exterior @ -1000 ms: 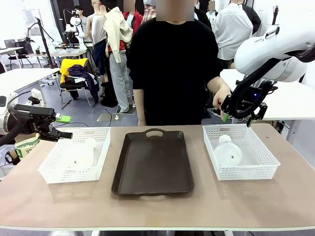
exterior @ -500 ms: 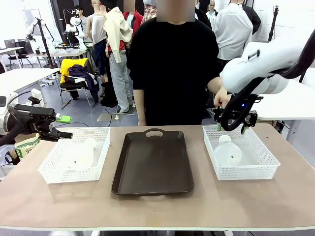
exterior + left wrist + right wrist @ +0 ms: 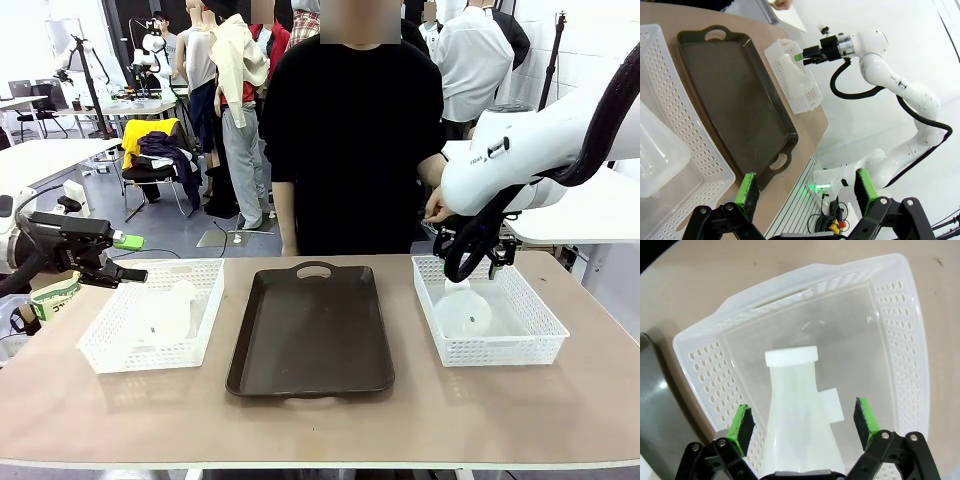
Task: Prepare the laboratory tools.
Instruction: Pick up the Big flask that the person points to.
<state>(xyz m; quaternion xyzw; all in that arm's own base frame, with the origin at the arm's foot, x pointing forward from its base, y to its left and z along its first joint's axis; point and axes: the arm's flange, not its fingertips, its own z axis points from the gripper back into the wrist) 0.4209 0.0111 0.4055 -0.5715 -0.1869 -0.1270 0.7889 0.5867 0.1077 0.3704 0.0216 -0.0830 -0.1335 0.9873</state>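
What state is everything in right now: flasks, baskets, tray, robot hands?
Left flask: lying on its side in the left basket.
Right flask: lying in the right basket, not gripped.
Tray: flat between the baskets.
Left hand: open, holding nothing.
Right hand: open, straddling that flask.

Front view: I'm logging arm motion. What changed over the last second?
The right tool swung left and down, from above the far rim of the right basket to hang open over its flask. Nothing was gripped or released. The left tool, open by the left basket, the other flask and the tray stayed put.
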